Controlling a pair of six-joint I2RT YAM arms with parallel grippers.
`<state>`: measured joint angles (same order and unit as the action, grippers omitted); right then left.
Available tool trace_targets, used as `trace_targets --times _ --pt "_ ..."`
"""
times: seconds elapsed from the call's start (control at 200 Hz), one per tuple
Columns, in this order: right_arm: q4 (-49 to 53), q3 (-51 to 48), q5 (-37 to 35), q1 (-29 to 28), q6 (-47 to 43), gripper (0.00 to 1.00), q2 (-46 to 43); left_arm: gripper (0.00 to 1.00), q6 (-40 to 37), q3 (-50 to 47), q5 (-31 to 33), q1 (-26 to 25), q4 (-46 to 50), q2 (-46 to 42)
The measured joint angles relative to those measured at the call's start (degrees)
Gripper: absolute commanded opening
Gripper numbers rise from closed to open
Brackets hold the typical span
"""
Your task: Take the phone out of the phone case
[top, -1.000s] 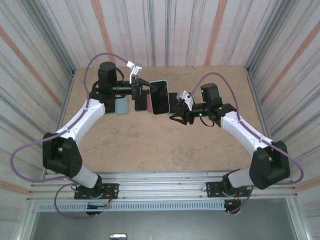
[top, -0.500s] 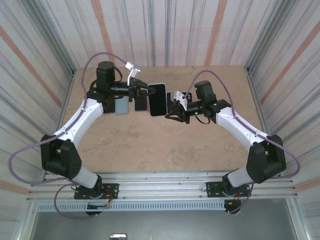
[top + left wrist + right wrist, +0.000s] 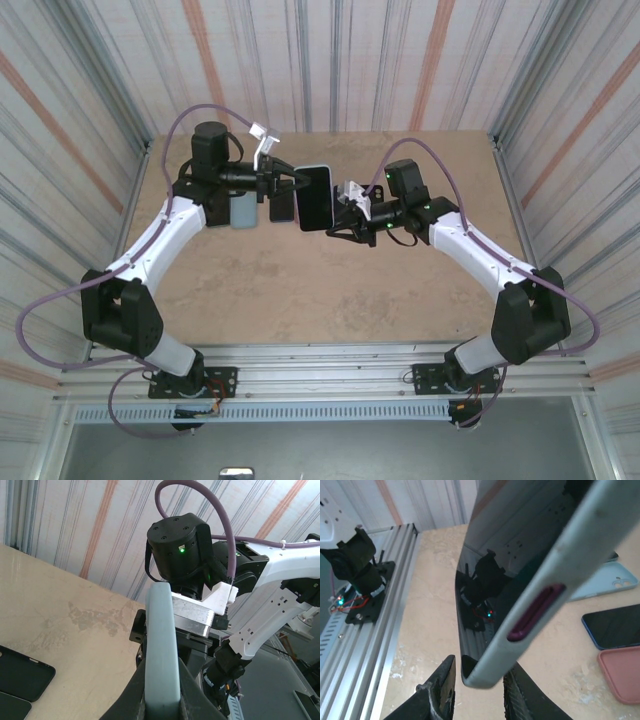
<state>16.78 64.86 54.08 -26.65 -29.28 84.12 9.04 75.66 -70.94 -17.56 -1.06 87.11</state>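
One hazard: with the left gripper (image 3: 162,697) clamping the pale grey-green rubber case (image 3: 161,640) and the right gripper (image 3: 480,669) straddling the black glass phone (image 3: 487,580), pinch unconfirmed, your pull may slip.

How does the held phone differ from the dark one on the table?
The held phone is in the air, on edge; the dark phone lies flat on the table. The held phone has a pale case with a purple button; the dark phone's rim is blue. Both screens are dark.

Two arms (image 3: 160,235), several phones (image 3: 615,625), and four phone cases (image 3: 605,582)
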Motion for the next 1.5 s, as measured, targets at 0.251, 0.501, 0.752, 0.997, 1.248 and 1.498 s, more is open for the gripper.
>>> trace_targets --times 0.251,0.501,0.752,0.997,1.248,1.498 --pt "1.9 1.5 0.0 -0.1 -1.5 0.20 0.8 0.00 0.2 0.0 0.0 0.0 0.0 0.0" --pt "3.6 2.0 0.2 -0.2 -2.5 0.17 1.7 0.00 0.2 0.0 -0.6 0.2 -0.2 0.0" --pt "4.9 2.8 0.3 -0.5 -2.8 0.11 1.8 0.00 0.4 0.1 -2.0 0.3 -1.3 0.0" --pt "4.1 2.8 0.2 -0.8 -2.6 0.10 1.8 0.00 1.6 0.1 -2.5 0.4 -2.2 0.0" --pt "-0.5 1.4 -4.3 -1.6 -0.3 0.10 1.1 0.00 2.6 1.8 -2.4 0.4 -1.1 0.9" --pt "-3.9 0.1 -9.6 -2.1 1.6 0.09 -0.1 0.00 2.1 2.2 -0.8 0.4 -0.7 0.9"
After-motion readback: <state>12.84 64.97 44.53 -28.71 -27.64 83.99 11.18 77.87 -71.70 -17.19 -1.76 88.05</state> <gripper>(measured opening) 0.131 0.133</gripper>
